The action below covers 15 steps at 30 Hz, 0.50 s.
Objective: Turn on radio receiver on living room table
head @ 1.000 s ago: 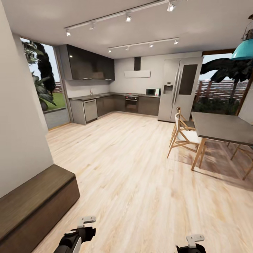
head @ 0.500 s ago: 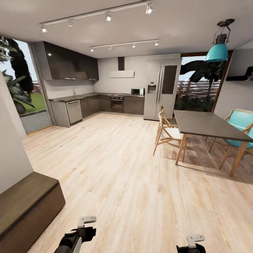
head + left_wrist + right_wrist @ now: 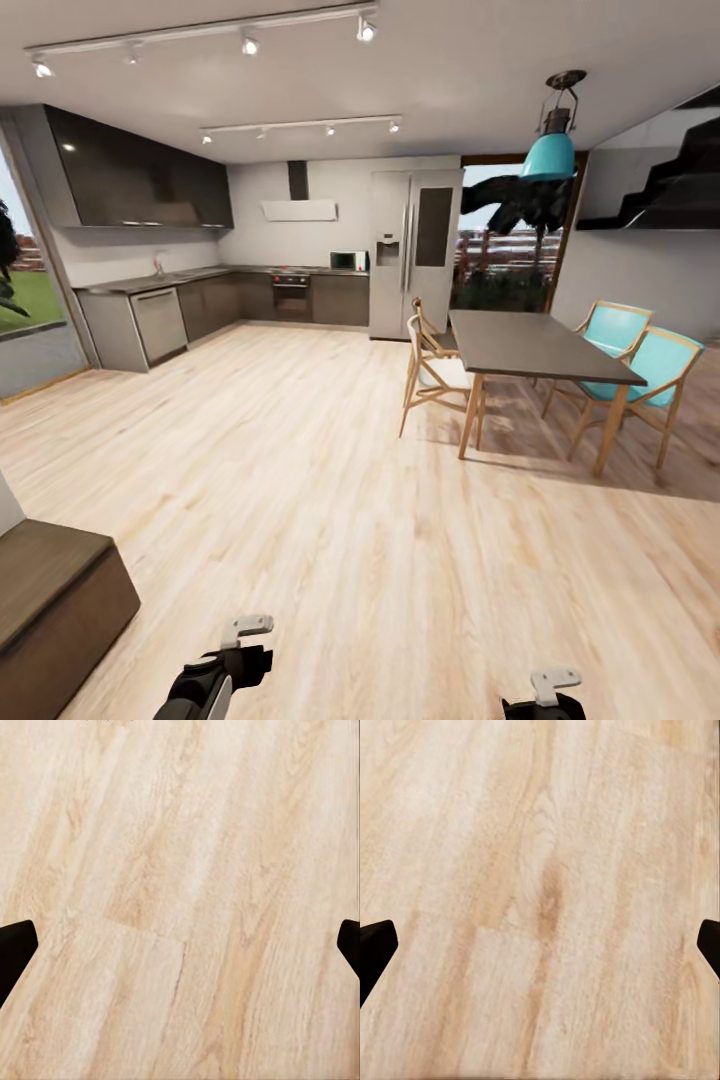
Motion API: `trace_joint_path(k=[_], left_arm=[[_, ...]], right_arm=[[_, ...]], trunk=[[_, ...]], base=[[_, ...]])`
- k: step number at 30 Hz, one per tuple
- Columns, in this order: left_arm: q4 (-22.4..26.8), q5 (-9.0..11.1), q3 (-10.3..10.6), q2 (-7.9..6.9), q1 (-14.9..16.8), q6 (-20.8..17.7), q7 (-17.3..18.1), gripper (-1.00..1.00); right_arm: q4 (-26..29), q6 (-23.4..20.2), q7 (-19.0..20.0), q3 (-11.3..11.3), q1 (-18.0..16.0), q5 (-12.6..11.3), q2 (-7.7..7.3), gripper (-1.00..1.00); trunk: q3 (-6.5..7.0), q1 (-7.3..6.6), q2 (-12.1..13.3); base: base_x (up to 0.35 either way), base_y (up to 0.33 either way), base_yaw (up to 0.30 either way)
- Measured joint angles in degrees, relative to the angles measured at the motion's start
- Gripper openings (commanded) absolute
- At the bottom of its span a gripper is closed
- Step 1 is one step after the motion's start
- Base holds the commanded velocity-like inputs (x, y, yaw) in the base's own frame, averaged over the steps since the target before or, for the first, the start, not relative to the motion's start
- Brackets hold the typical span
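light wood floor [image 3: 300, 480], dark kitchen cabinets [image 3: 140, 170], dining table [image 3: 535, 345] (teal chairs [image 3: 640, 365] beside), teal pendant lamp [image 3: 550, 150].

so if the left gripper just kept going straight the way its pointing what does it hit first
Most likely the light wood floor. The left wrist view looks along the left gripper at bare planks, with nothing between its wide-apart fingertips. How far away the floor lies is unclear.

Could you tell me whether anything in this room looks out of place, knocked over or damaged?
Nothing stands out. The dining table stands level with its chairs upright around it, the fridge is closed, and the wood floor shows no spill or debris.
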State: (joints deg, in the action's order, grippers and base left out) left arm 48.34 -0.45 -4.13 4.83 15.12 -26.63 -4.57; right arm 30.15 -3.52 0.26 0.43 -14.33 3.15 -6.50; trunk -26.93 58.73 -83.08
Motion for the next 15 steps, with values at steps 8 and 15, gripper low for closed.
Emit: trace_joint_path(k=[8, 15], left_arm=[[0.00, 0.00, 0.00, 0.08, 0.00, 0.00, 0.00, 1.00], [0.00, 0.00, 0.00, 0.01, 0.00, 0.00, 0.00, 1.00]], right_arm=[[0.00, 0.00, 0.00, 0.01, 0.00, 0.01, 0.02, 1.00], [0.00, 0.00, -0.01, -0.04, 0.00, 0.01, 0.02, 1.00]], trunk=[[0.00, 0.00, 0.00], [0.00, 0.00, 0.00]], base=[[0.000, 0.000, -0.279], [0.000, 0.000, -0.279]])
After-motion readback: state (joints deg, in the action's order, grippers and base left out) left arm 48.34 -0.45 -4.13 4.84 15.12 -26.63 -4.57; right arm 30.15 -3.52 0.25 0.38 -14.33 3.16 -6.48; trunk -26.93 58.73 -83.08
